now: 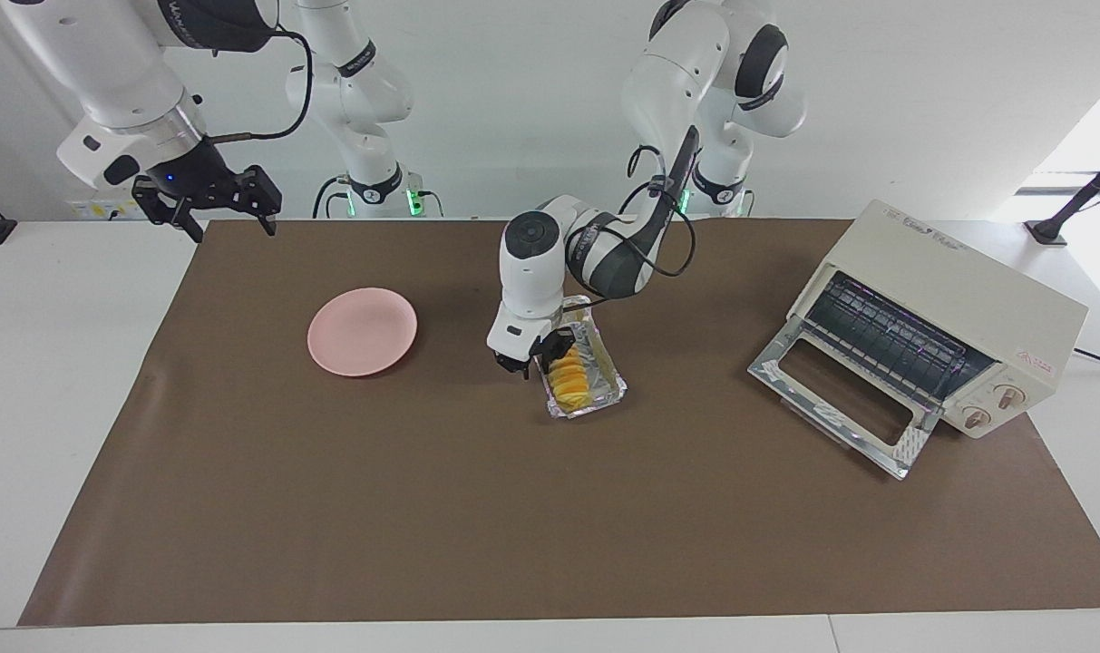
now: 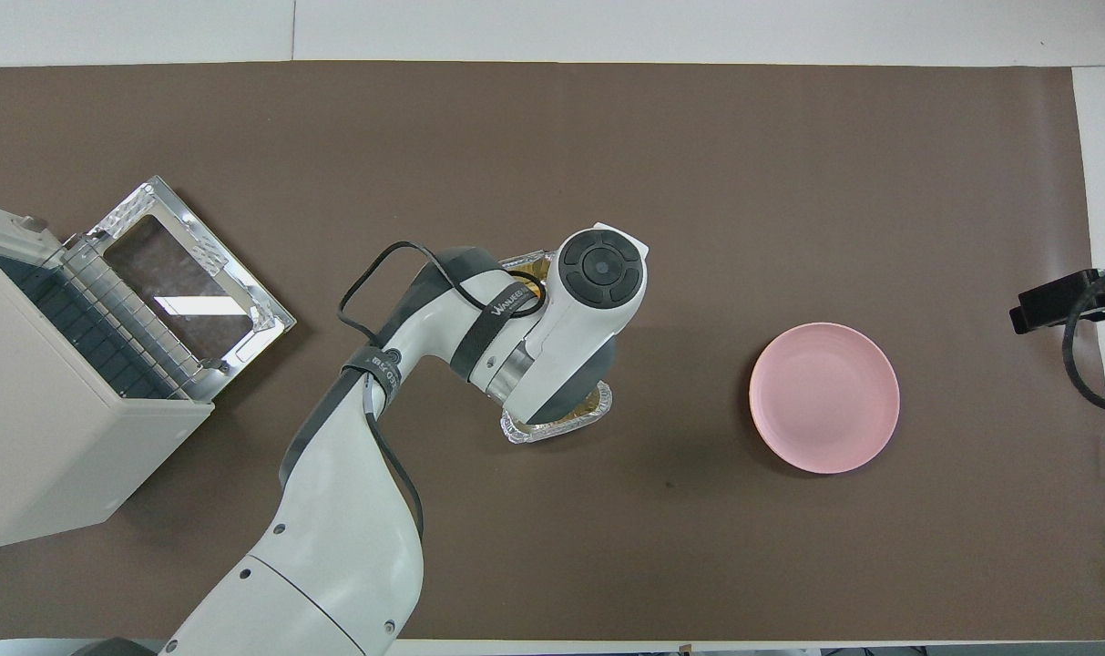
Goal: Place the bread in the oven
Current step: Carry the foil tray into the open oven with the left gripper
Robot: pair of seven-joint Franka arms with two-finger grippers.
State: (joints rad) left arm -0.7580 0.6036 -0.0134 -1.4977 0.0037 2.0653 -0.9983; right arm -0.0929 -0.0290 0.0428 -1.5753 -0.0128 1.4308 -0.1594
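Left claw pinching rim of foil tray; right claw spread, waiting

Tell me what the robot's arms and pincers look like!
Both arms are glossy white with dark grey joints and looping black cables. The left arm has a round grey cap and lettered band. The left pincer and right pincer are black.
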